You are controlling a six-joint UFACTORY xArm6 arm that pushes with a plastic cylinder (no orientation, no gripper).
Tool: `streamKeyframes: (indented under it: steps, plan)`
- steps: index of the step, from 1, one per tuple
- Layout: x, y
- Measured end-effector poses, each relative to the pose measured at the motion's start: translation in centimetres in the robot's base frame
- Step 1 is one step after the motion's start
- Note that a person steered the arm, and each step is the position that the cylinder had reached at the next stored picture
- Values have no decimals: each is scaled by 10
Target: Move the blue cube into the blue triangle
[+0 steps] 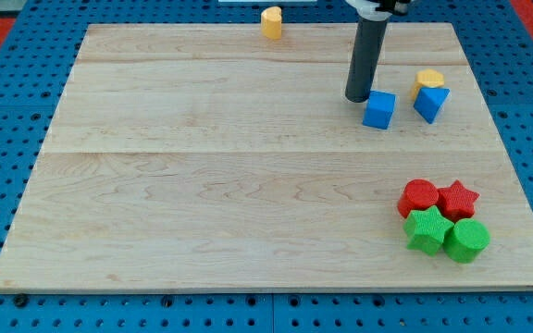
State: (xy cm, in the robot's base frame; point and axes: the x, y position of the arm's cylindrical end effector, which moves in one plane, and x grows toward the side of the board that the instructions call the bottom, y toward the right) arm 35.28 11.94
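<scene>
The blue cube (379,109) sits on the wooden board at the view's upper right. The blue triangle (431,101) lies just to its right, a small gap apart. My tip (357,96) stands right against the cube's upper left side. The dark rod rises from it toward the view's top.
A yellow block (428,80) touches the blue triangle's top. Another yellow block (272,21) sits at the board's top edge. At the lower right cluster a red block (419,197), a red star (458,198), a green star (427,229) and a green block (467,240).
</scene>
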Motion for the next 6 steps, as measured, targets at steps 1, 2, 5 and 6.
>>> streamKeyframes:
  steps: [1, 2, 5, 6]
  plan:
    - [25, -28]
    - [37, 1]
    - [39, 45]
    - [39, -3]
